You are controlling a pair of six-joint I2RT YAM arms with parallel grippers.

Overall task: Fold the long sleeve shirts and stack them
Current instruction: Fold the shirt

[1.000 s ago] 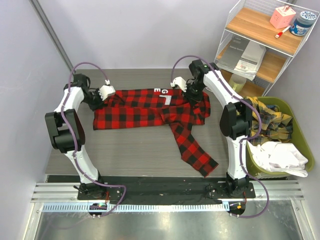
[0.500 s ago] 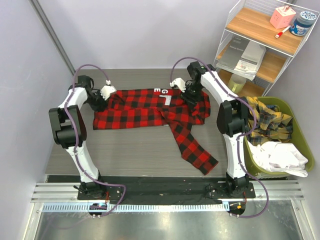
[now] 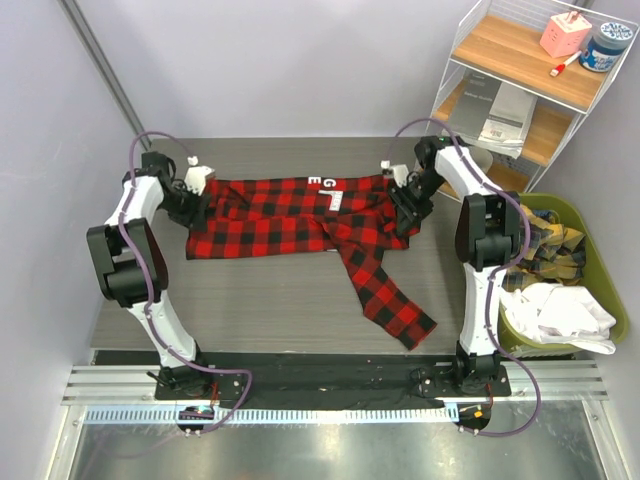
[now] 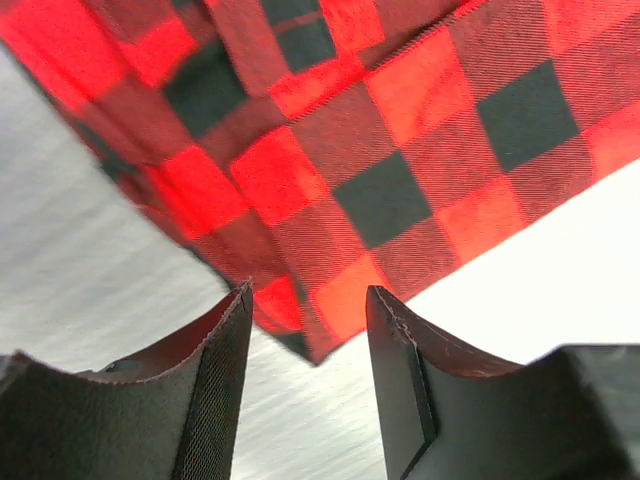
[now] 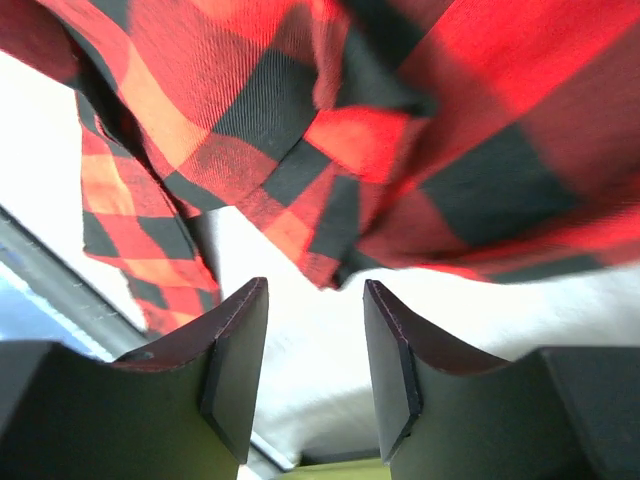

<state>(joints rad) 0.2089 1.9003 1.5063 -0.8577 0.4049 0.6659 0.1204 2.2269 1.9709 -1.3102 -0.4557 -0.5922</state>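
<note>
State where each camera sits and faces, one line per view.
Top external: high behind the robot, looking down on the table, left arm, right arm and red-and-black shirt.
Left wrist: on the left gripper, looking past its open fingers at the shirt's edge.
Right wrist: on the right gripper, looking past its open fingers at bunched shirt cloth.
Shared: every view shows the shirt.
</note>
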